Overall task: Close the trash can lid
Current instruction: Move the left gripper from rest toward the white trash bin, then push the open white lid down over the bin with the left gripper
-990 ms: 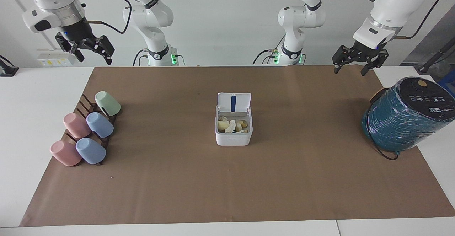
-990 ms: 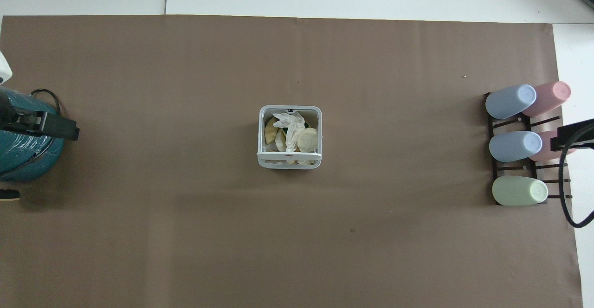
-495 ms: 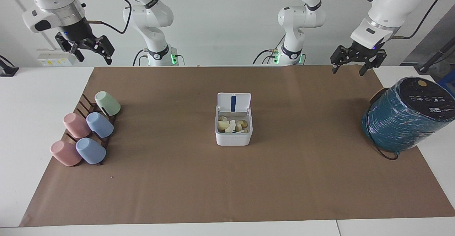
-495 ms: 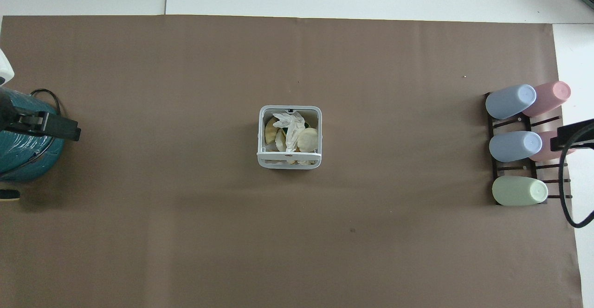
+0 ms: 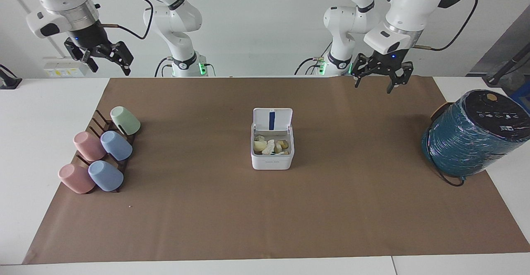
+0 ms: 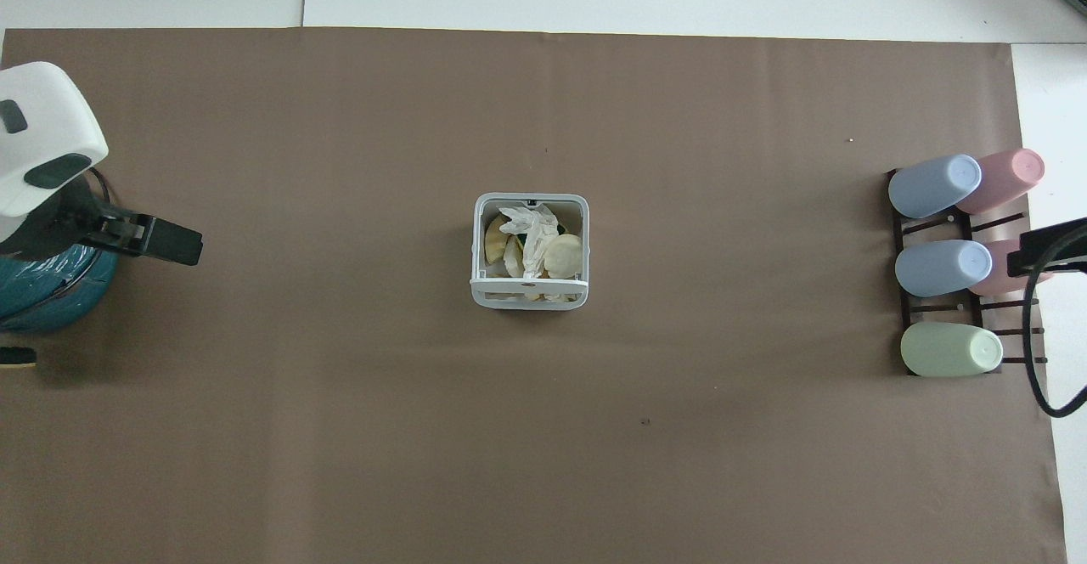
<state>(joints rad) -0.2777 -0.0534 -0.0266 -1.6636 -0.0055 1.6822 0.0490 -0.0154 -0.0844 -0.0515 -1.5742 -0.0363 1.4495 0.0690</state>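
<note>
Left tool point(image 5: 381, 85) hangs in the air, fingers spread, empty, over brown paper point(image 5: 265, 208) on the bench. Trash can point(image 5: 272, 160), a small white rounded-square plastic box, sits mid-paper, well apart from the tool. Flat lid point(image 5: 272, 119) stands upright, blue strip showing; crumpled scraps point(image 5: 271, 145) inside. Right tool point(image 5: 108, 59) waits, fingers spread, above smooth pastel cups point(image 5: 103, 150).

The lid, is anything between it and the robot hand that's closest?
Nothing visible. Only bare brown paper lies between the left gripper, raised over the mat, and the upright open lid on the trash can.
</note>
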